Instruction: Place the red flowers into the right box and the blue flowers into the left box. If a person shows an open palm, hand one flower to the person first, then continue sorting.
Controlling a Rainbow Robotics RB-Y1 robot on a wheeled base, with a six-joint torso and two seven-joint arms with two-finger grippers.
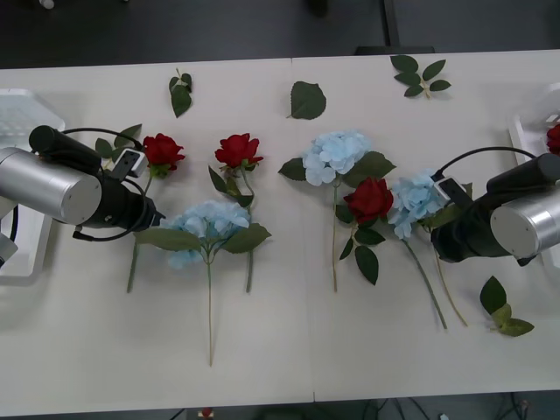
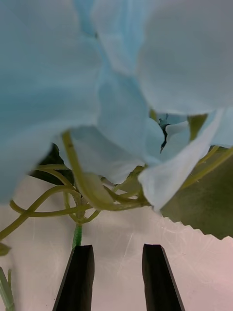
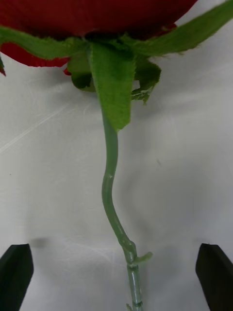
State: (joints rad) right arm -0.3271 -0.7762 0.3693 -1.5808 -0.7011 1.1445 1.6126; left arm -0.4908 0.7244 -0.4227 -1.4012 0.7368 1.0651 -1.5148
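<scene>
My left gripper [image 1: 143, 185] hovers over the stem of the leftmost red flower [image 1: 162, 150]. In the left wrist view it [image 3: 116, 279] is open, its black fingertips [image 3: 15, 274] wide on either side of the green stem [image 3: 110, 194] below the red head [image 3: 87, 19]. My right gripper [image 1: 436, 223] sits at the rightmost blue flower [image 1: 415, 201]; its fingers [image 2: 77, 277] stand a narrow gap apart, open, with pale petals [image 2: 111, 73] just beyond and nothing between them. Two more red flowers [image 1: 238, 150] [image 1: 369, 199] and two blue flowers [image 1: 208, 223] [image 1: 335, 156] lie mid-table.
The left box [image 1: 19, 114] lies at the table's left edge behind my left arm. The right box [image 1: 528, 131] at the right edge holds a red rose [image 1: 553, 138]. Loose leaf sprigs [image 1: 181, 92] [image 1: 307, 101] [image 1: 420, 74] [image 1: 503, 311] are scattered about.
</scene>
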